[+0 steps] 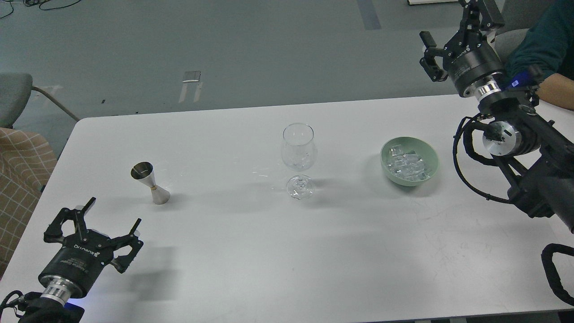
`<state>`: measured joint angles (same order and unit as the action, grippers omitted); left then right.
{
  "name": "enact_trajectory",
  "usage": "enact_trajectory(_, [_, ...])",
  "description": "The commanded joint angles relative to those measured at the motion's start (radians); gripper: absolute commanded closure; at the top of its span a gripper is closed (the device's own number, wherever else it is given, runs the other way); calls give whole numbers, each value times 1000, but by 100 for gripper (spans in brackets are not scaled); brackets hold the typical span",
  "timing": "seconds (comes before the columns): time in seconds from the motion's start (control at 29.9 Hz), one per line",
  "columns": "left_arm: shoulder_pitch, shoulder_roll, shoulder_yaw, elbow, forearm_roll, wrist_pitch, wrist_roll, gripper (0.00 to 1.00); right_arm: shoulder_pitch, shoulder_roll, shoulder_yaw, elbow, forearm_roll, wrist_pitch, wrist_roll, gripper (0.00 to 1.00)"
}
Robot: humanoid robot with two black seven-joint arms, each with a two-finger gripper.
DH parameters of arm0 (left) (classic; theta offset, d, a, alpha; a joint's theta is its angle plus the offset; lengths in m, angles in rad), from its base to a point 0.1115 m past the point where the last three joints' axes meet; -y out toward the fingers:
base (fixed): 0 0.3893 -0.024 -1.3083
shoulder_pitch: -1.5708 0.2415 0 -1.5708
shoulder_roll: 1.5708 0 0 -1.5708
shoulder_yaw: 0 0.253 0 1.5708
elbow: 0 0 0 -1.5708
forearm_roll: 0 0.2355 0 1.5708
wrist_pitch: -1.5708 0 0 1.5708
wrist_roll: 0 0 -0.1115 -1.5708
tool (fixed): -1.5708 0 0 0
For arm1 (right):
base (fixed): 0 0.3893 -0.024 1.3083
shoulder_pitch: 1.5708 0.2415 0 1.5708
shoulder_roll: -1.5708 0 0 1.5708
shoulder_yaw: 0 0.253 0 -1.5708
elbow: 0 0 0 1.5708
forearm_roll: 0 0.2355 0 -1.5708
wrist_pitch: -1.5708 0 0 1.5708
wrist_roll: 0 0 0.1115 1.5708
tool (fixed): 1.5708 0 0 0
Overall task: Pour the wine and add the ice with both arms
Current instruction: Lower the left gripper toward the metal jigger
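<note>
A white surface (251, 251) carries three things in a rough row across its middle. Toward the left edge stands a steel double-ended jigger (151, 183), upright, its open cup facing up. Near the centre stands an empty stemmed wine glass (299, 159), upright on its foot. Toward the right edge sits a pale green bowl (409, 161) holding the ice (407, 162), a heap of small clear glinting cubes. The left gripper (111, 214) hovers over the near left corner of the surface, its jaws spread wide and holding nothing; white lettering on its black body seems to read "ROBOTIQ", seen at an angle, with smaller print below that is too small to read. The right gripper (453, 27) is raised beyond the far right corner, its jaws apart and empty; faint writing on its body is too small to make out. Beside it a person's teal-sleeved arm (545, 49) reaches in from the right.
</note>
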<state>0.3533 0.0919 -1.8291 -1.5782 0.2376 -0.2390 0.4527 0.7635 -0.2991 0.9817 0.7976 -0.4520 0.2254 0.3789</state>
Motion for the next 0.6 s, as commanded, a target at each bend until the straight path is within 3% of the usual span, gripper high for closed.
enact_trajectory(0.0, [-59, 0, 19, 78, 11, 0, -8, 2, -3, 0, 0, 0, -1, 0, 0, 0])
enact_trajectory(0.57, [-235, 0, 48, 271, 55, 4, -51, 2, -21, -6, 0, 0, -1, 0, 0, 0])
